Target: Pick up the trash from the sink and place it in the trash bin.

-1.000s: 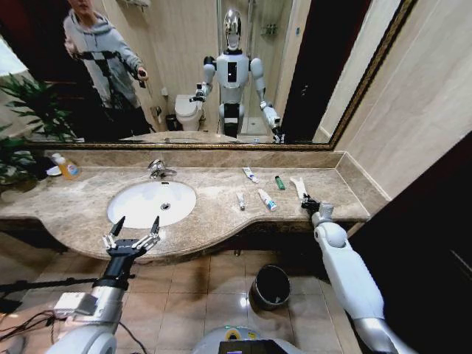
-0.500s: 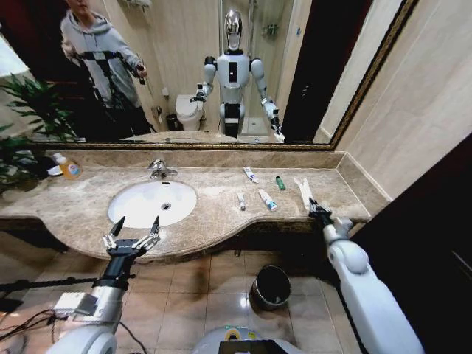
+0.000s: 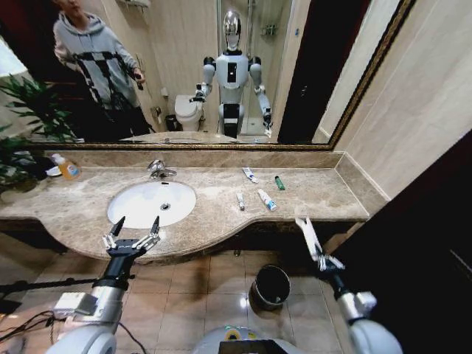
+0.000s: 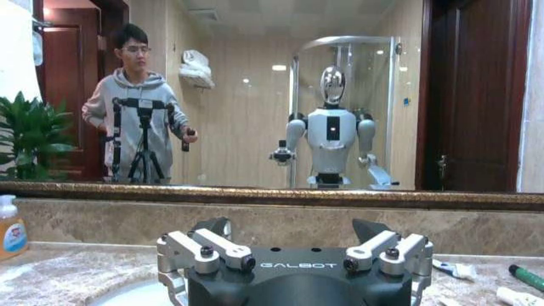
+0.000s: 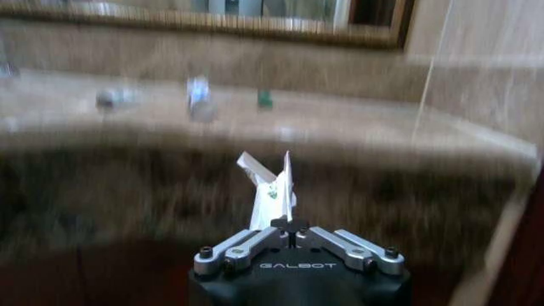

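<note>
Now carrying the trash toward the bin.
From the head camera, the right gripper [image 3: 320,257] is pinching a white wrapper [image 3: 308,234], the trash, clear of the counter's front edge [image 3: 221,236], with the trash bin [image 3: 271,286] on the floor at about eight o'clock from it, near but not beneath; the sink [image 3: 152,203] is sitting well off at ten o'clock. The left gripper [image 3: 133,234] is hovering spread wide at the counter edge below the basin. In the left wrist camera, those fingers [image 4: 197,244] are standing apart, holding nothing. In the right wrist camera, the jaws are closing tight on the wrapper's [image 5: 274,190] lower end, so I judge it best to be centring over the bin's mouth before letting go.
</note>
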Controlling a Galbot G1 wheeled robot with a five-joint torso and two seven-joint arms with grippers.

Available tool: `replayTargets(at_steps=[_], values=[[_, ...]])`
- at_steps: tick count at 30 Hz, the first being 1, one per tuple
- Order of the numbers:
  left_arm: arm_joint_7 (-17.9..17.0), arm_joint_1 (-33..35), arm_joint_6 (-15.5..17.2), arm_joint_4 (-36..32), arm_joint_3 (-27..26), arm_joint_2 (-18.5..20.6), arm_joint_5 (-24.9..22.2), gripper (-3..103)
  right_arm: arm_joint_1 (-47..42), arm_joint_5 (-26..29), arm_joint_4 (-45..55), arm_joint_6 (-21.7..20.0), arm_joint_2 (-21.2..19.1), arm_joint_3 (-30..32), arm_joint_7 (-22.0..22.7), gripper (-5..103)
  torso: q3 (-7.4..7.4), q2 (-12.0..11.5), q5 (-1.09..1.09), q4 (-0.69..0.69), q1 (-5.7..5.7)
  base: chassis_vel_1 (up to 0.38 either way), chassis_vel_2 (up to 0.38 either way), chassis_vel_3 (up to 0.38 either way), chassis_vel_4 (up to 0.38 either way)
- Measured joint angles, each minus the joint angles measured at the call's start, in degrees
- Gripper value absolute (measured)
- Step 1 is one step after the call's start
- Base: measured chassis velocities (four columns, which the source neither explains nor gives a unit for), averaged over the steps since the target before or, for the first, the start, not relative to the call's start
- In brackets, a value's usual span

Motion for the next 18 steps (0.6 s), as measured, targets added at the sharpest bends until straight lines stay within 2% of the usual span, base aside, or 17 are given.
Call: replayTargets(at_steps=[5, 7, 9, 12, 18], values=[[0.0, 0.0, 0.0, 0.0, 0.0, 0.0, 0.0, 100, 1.7, -2.4, -7.6, -0.7, 1.9, -2.3, 0.9, 0, 0.0, 0.0, -0.01, 0.0, 0.0, 0.0, 0.0, 0.0, 0.0], [0.0, 0.0, 0.0, 0.0, 0.0, 0.0, 0.0, 100, 4.4, -4.4, -14.4, -2.4, 2.6, -4.3, 0.7, 0, 0.01, 0.0, 0.01, 0.01, 0.01, 0.0, 0.0, 0.0, 0.0], [0.0, 0.0, 0.0, 0.0, 0.0, 0.0, 0.0, 100, 5.4, -5.3, -16.5, -3.3, 2.7, -4.9, 0.5, 0, 0.01, 0.0, 0.0, 0.0, 0.01, 0.0, 0.0, 0.0, 0.0], [0.0, 0.0, 0.0, 0.0, 0.0, 0.0, 0.0, 100, 10.9, -9.9, -26.0, -4.6, 3.4, -6.8, -0.2, 0, 0.01, 0.0, 0.01, 0.01, 0.01, 0.0, 0.0, 0.0, 0.0], [0.0, 0.0, 0.0, 0.0, 0.0, 0.0, 0.0, 100, 17.2, -15.5, -36.1, -5.2, 4.4, -8.2, 0.3, 0, 0.01, 0.0, 0.0, 0.01, 0.01, 0.0, 0.0, 0.0, 0.0]])
